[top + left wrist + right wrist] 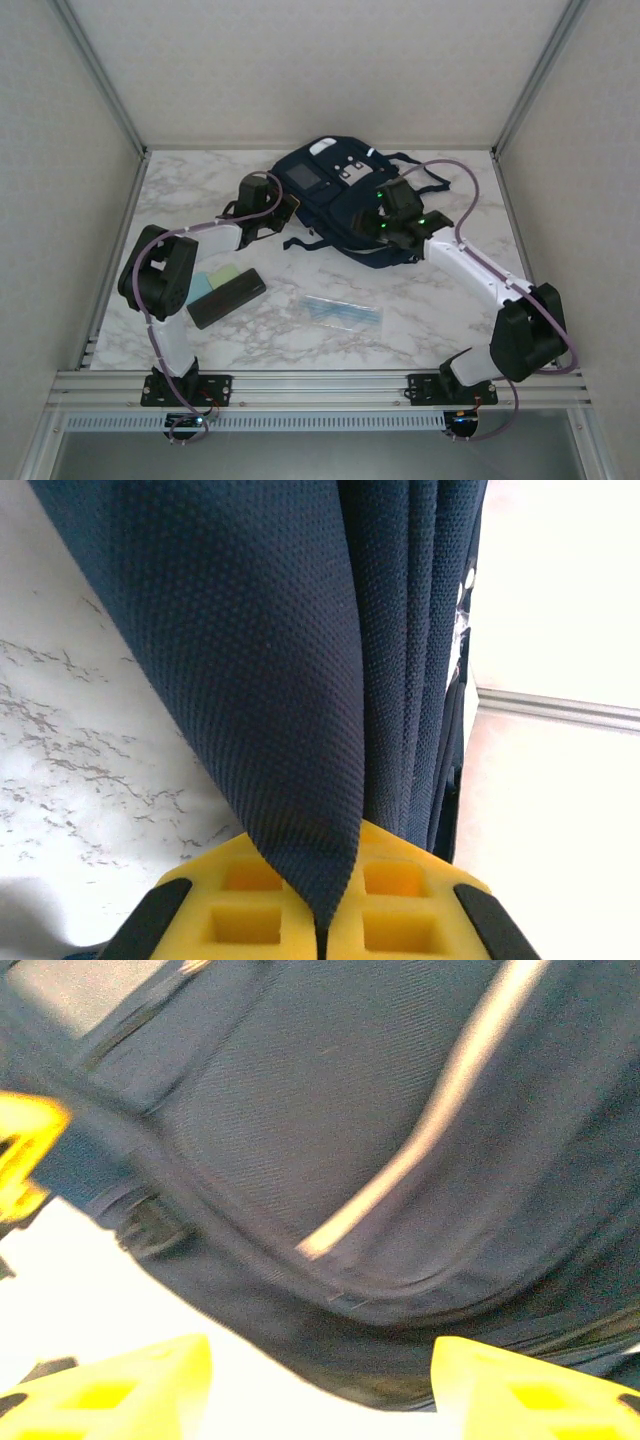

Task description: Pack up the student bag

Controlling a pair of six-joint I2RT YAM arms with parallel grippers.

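The student bag (335, 190), dark navy with a white stripe and grey patches, lies flat at the back centre of the marble table. My left gripper (284, 212) is at the bag's left edge. In the left wrist view its yellow pads (400, 900) are shut on a fold of the navy fabric (270, 680), which rises from between them. My right gripper (388, 225) hovers over the bag's near right part. In the right wrist view its yellow fingers (520, 1385) stand wide apart, open, and the bag's rounded edge (330, 1160) with a pale stripe lies just beyond them.
A black oblong case (227, 297) lies at the front left, partly over a green pad (226, 273) and a light blue pad (200, 286). A clear sleeve with a light blue face mask rests at front centre. Bag straps (425, 180) trail right. Enclosure walls ring the table.
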